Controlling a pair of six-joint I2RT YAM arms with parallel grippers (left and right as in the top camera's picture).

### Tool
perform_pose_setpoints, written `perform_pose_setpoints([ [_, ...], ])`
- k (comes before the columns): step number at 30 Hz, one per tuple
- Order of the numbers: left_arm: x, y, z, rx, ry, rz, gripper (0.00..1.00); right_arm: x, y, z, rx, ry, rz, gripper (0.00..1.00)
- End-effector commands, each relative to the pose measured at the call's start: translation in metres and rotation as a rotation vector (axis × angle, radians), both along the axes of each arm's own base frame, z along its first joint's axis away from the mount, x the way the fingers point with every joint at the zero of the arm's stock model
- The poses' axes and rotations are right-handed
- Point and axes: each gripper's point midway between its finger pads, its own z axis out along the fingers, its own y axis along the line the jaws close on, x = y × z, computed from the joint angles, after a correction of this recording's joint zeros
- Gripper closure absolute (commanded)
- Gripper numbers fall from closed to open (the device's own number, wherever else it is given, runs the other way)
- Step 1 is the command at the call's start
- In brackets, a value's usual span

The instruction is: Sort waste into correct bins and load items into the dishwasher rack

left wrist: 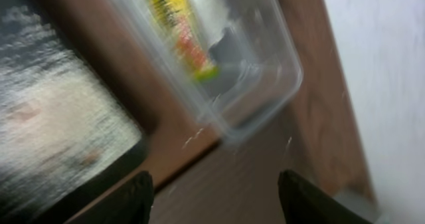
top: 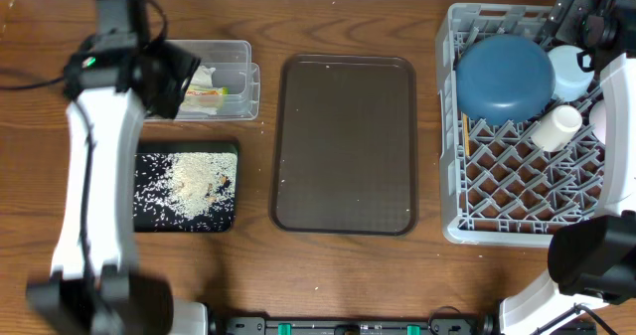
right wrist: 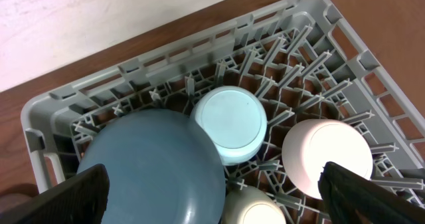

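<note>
The snack wrapper point(top: 211, 93) lies in the clear tub point(top: 238, 52) at the bench's point(top: 348, 17) ten o'clock, long axis nine-to-three, bare wood beyond the tub's twelve o'clock edge; left jaws released above it, right jaws released over the rack point(top: 449, 126).

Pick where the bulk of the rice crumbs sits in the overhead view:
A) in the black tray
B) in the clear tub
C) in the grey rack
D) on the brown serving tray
A: the white crumbs are spread across the black tray, while the clear tub behind it holds only the wrapper and some white paper.
</note>
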Motion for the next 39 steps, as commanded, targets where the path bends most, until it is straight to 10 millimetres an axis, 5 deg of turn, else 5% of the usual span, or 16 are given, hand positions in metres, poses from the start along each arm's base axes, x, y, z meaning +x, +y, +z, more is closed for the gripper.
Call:
perform_pose_setpoints([
  [1, -0.041, -0.007, 0.02, 0.062, 0.012, -0.129, 0.37, -0.004, -0.002, 0.014, -0.016, -0.025, -0.006, 0.01],
  [9, -0.124, -0.032, -0.001, 0.072, 0.081, -0.229, 0.36, -0.004, -0.002, 0.014, -0.016, -0.025, -0.006, 0.01],
  [12, -0.157, -0.039, -0.019, 0.059, 0.151, -0.254, 0.2, -0.005, -0.002, 0.014, -0.016, -0.026, -0.006, 0.01],
  [17, -0.188, -0.04, -0.033, 0.045, 0.241, -0.261, 0.17, -0.005, -0.002, 0.014, -0.016, -0.026, -0.006, 0.01],
  [27, -0.203, -0.039, -0.036, 0.066, 0.298, -0.329, 0.1, -0.004, -0.002, 0.014, -0.016, -0.025, -0.006, 0.01],
  [34, -0.171, -0.062, -0.04, 0.222, 0.108, -0.775, 0.09, -0.004, -0.002, 0.014, -0.016, -0.025, -0.006, 0.01],
  [39, -0.156, -0.072, -0.065, 0.358, -0.062, -0.963, 0.09, -0.004, -0.002, 0.014, -0.016, -0.025, -0.006, 0.01],
])
